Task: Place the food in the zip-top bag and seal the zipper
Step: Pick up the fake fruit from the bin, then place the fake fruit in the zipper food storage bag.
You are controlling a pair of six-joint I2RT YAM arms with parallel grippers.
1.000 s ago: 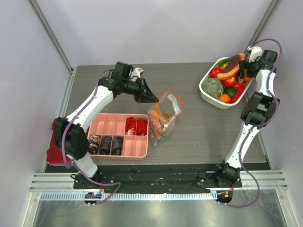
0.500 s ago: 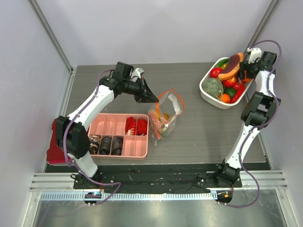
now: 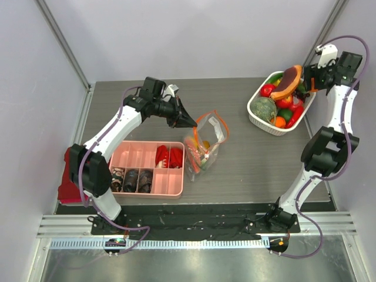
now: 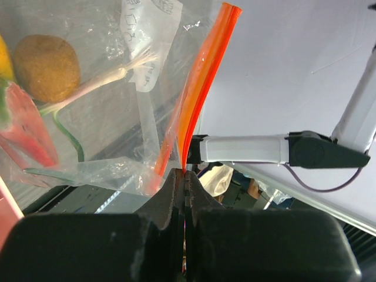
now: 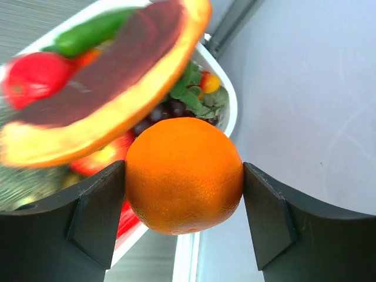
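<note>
The clear zip-top bag (image 3: 207,141) stands open mid-table with several food pieces inside. My left gripper (image 3: 191,124) is shut on its orange-red zipper (image 4: 202,88) at the left end of the mouth, with the strip pinched between the jaws (image 4: 185,176). A brown round piece (image 4: 46,67) and a red piece (image 4: 26,138) show through the plastic. My right gripper (image 3: 310,82) is shut on an orange (image 5: 183,173) and holds it above the far right edge of the white basket (image 3: 257,114). The remaining food lies in the basket.
The pink compartment tray (image 3: 147,185) with red crinkled pieces and dark lumps sits left of the bag. A large orange-rimmed slice (image 5: 117,76) lies on top of the basket food. A red cloth (image 3: 66,189) lies at the left edge. The right wall is close behind the right gripper.
My right arm has lifted up and to the right, raising the orange off the basket. The left arm and the bag have not moved.
</note>
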